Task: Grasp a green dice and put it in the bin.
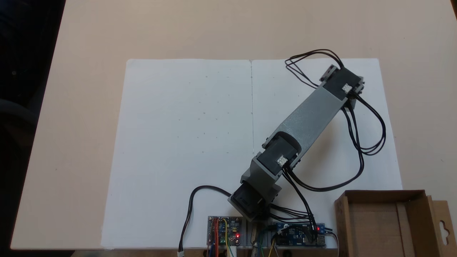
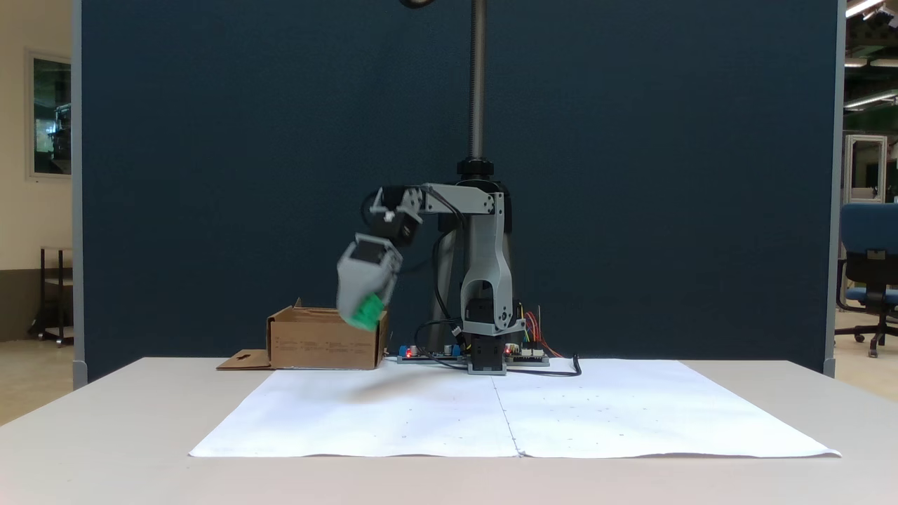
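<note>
Gripper (image 2: 366, 312) raised off the table, blurred, clamped on green dice (image 2: 365, 311) held at its tip. Bin (image 2: 324, 341) below and just to the left of gripper in the side fixed view, dice level with bin's right wall top, seemingly nearer the camera. In the top-down fixed view, bin (image 1: 410, 194) well below the arm's far end. Transfer likely underway; carry over bin's open top remains, then release. Risk: clipping near wall.
</note>
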`<action>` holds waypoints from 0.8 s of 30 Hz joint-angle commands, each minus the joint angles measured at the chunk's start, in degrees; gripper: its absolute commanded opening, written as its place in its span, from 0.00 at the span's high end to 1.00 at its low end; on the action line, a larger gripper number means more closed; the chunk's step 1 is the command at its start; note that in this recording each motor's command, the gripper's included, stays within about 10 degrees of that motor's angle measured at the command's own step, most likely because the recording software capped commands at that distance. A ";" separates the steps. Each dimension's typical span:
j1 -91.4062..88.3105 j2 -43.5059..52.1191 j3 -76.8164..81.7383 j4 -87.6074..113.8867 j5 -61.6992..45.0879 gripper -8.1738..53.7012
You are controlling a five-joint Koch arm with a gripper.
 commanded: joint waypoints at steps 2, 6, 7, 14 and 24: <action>6.24 4.22 -5.80 4.39 4.39 0.67; 12.92 5.36 -8.96 6.50 6.77 0.67; 15.21 5.71 -9.76 6.50 8.00 0.67; 33.40 10.20 -10.02 13.36 8.00 0.67; 52.29 9.49 -10.02 14.94 6.24 0.67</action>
